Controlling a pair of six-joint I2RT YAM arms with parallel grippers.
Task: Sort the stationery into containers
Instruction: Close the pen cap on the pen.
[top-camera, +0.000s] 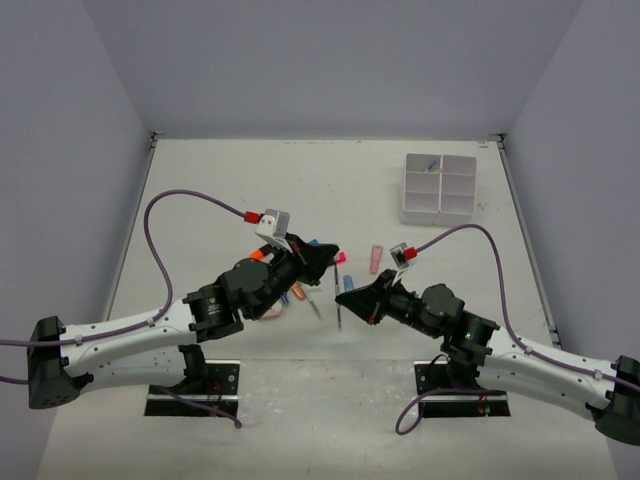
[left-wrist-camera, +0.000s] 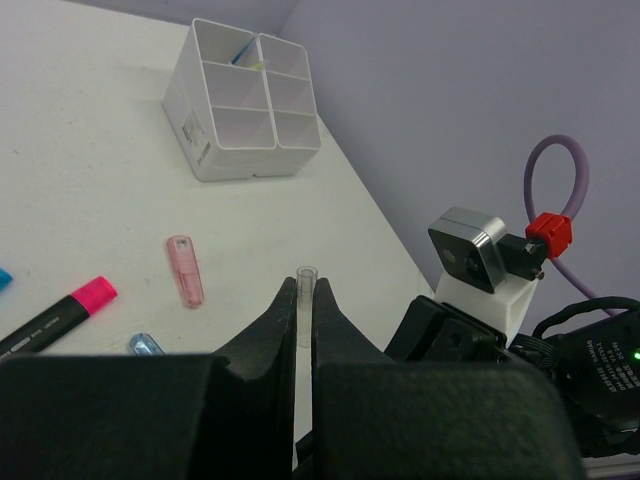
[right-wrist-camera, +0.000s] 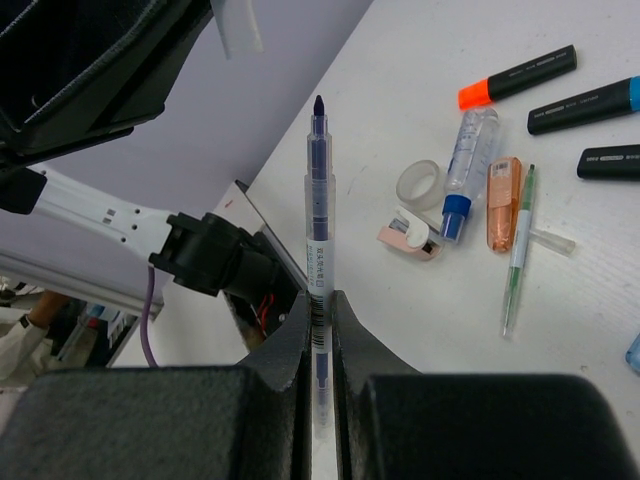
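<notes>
So, step in hand: capping, by the look of it, with pen and cap held apart, one per hand.
Left hand (left-wrist-camera: 305, 300): nearly closed, pinching a clear cap (left-wrist-camera: 306, 275) upright.
Right hand (right-wrist-camera: 320, 300): clamped on a blue pen (right-wrist-camera: 318, 200), bare tip up.
Organiser box (top-camera: 435, 215): far right of the surface (top-camera: 220, 180), well apart from both hands.
Loose stationery: orange highlighter (right-wrist-camera: 515, 78) and tape roll (right-wrist-camera: 420, 182) lay on the surface.
Next move: probably called for lining the cap up with the tip, then carrying the pen to a compartment.
</notes>
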